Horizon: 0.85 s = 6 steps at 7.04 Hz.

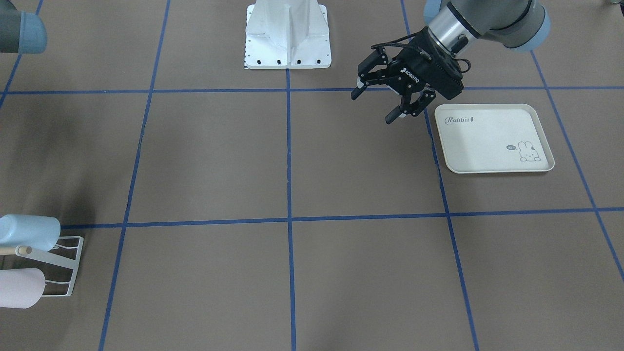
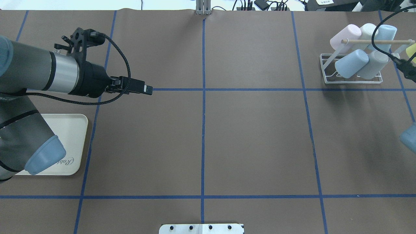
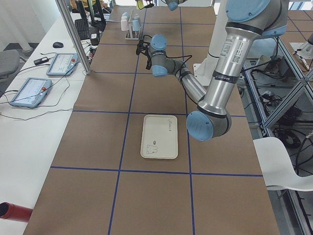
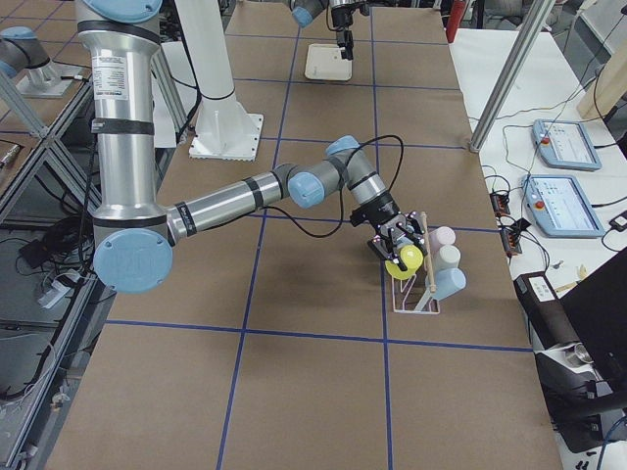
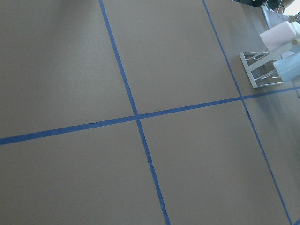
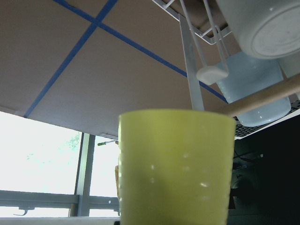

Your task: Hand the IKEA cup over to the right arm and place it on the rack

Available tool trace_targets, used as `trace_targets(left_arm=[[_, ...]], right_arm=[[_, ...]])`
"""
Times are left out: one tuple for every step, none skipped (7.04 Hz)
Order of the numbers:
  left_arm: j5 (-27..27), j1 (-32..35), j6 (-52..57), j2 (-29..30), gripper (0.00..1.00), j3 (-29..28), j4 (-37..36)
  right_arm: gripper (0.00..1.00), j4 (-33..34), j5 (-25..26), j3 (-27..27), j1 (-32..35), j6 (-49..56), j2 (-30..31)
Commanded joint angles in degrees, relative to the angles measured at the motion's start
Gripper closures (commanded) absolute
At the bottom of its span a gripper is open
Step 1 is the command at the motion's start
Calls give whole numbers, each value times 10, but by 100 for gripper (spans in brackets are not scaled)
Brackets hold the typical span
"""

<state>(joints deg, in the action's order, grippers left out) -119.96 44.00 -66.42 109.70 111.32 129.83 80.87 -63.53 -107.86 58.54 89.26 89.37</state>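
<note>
Right claw [image 4: 399, 247] grips yellow cup [image 6: 176, 173] beside rack [image 2: 352, 82]

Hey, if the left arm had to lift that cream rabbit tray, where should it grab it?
Probably the raised rim of the tray, on the short side nearest the open left gripper. It lies flat on the table, so come straight down, one finger inside the rim, one outside.

Blue-capped grey arms [image 2: 29, 73], perhaps Robotiq-marked jaws
</note>
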Motion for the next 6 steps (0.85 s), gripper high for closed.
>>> trace_targets(left_arm=[[1, -1, -10, -1, 0, 0, 14], [1, -1, -10, -1, 0, -1, 15], [1, -1, -10, -1, 0, -1, 15], [1, -1, -10, -1, 0, -2, 15], [1, -1, -11, -1, 0, -3, 15], [1, -1, -11, -1, 0, -4, 15]], right_arm=[[100, 0, 39, 18, -21, -2, -4], [100, 0, 45, 21, -25, -3, -5], [100, 0, 59, 28, -30, -3, -15], [100, 0, 60, 49, -30, -3, -32], [100, 0, 68, 68, -30, -2, -45], [100, 0, 85, 78, -32, -1, -47]])
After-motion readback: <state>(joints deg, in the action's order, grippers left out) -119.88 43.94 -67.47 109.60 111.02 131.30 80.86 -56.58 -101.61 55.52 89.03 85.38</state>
